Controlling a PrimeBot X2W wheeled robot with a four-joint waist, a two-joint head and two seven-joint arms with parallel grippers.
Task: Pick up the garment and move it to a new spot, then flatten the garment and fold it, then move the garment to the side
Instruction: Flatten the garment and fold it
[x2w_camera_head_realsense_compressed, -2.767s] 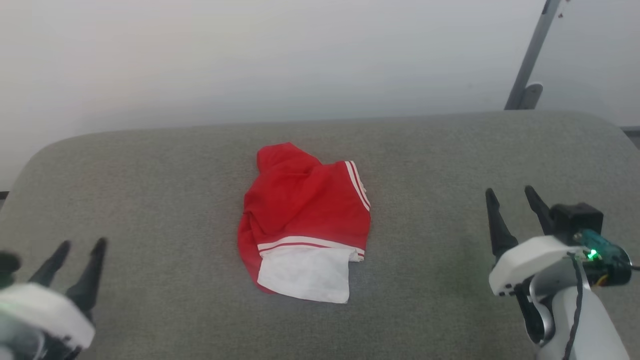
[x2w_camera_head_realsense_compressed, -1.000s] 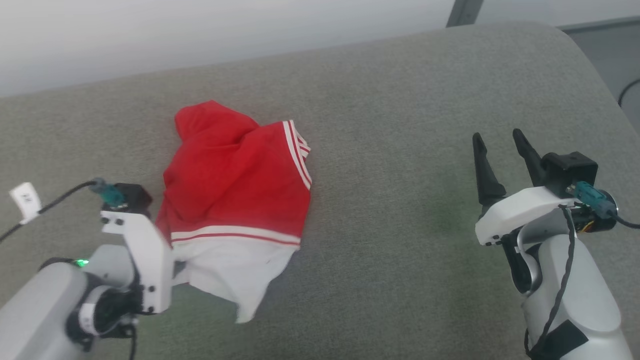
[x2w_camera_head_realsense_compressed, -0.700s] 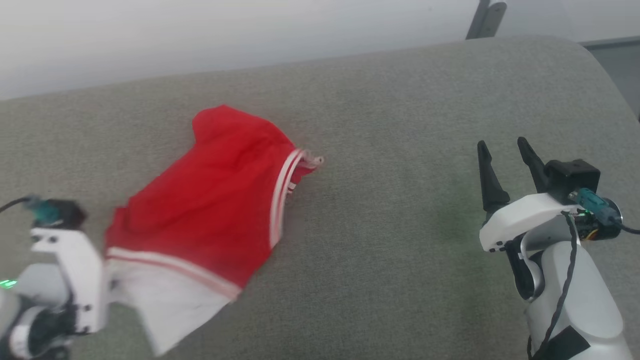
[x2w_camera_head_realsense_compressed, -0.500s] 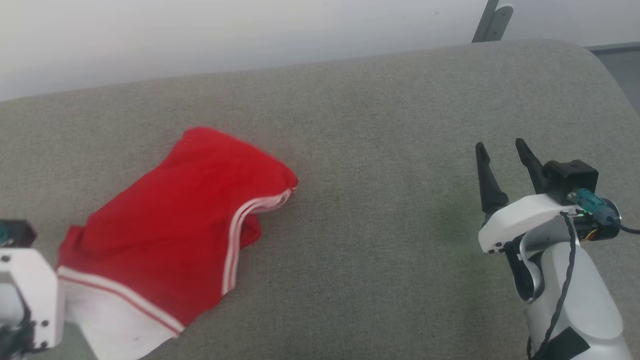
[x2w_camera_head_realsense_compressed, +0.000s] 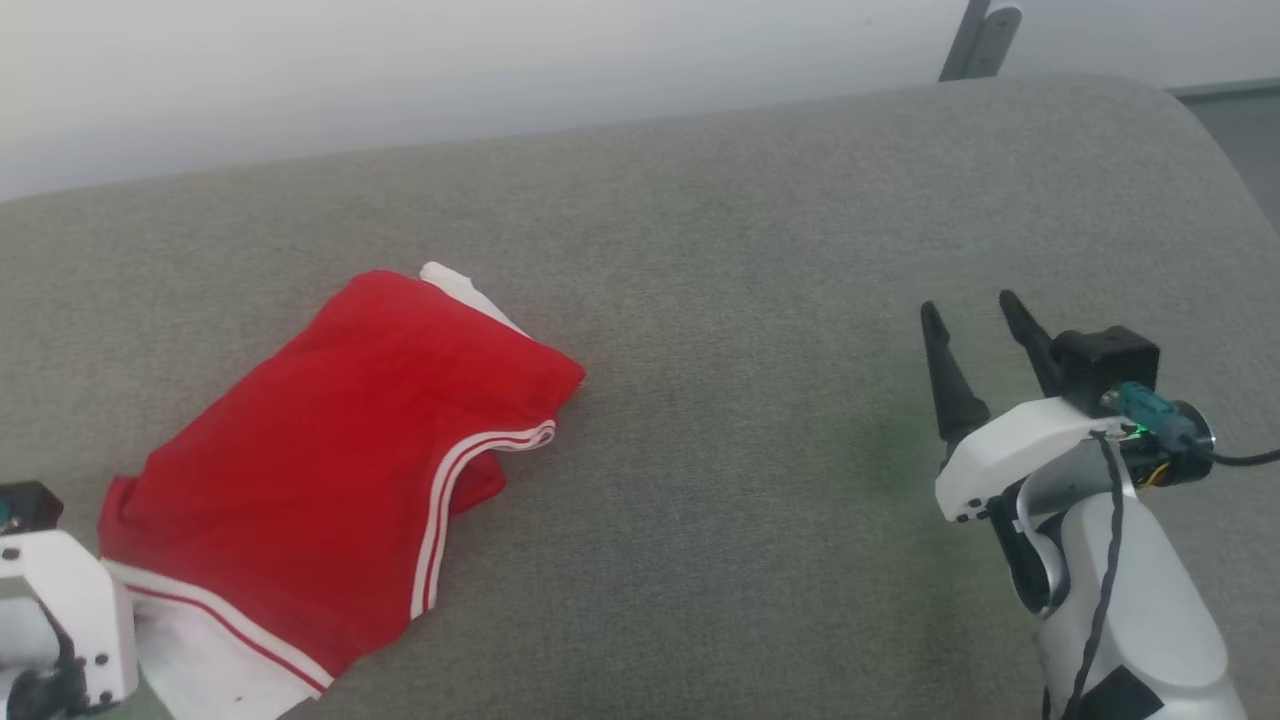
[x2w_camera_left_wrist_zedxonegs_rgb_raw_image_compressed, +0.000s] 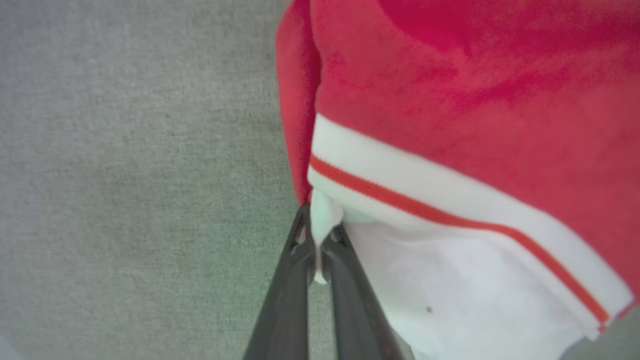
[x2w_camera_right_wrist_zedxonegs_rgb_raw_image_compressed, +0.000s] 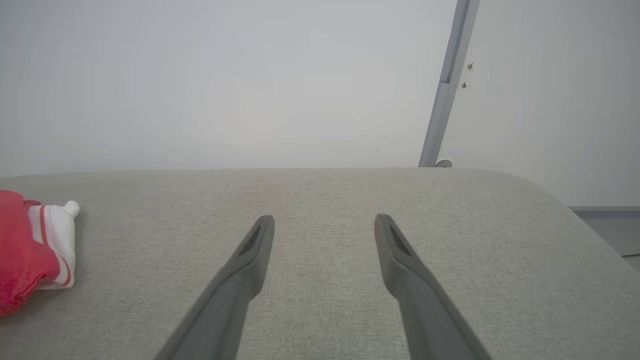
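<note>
The right end effector (x2w_camera_right_wrist_zedxonegs_rgb_raw_image_compressed: 324, 220) hangs low over a grey fabric surface (x2w_camera_right_wrist_zedxonegs_rgb_raw_image_compressed: 450, 225), its two dark fingers spread wide with nothing between them. Well off to the left, at the frame's edge, lies the garment (x2w_camera_right_wrist_zedxonegs_rgb_raw_image_compressed: 20, 250), red with white striped trim. Behind stand a pale wall (x2w_camera_right_wrist_zedxonegs_rgb_raw_image_compressed: 200, 90) and a slanting grey pole (x2w_camera_right_wrist_zedxonegs_rgb_raw_image_compressed: 447, 85).

Garment (x2w_camera_head_realsense_compressed: 330, 470) on the tabletop's (x2w_camera_head_realsense_compressed: 750, 300) left part, hands at either side.
The garment's near left corner sits pinched in the left hand (x2w_camera_left_wrist_zedxonegs_rgb_raw_image_compressed: 320, 235). The right hand (x2w_camera_head_realsense_compressed: 970, 306) hangs over the tabletop, well apart to the garment's right. A wall (x2w_camera_head_realsense_compressed: 400, 70) stands behind, with a pole (x2w_camera_head_realsense_compressed: 978, 40) at the far right.
</note>
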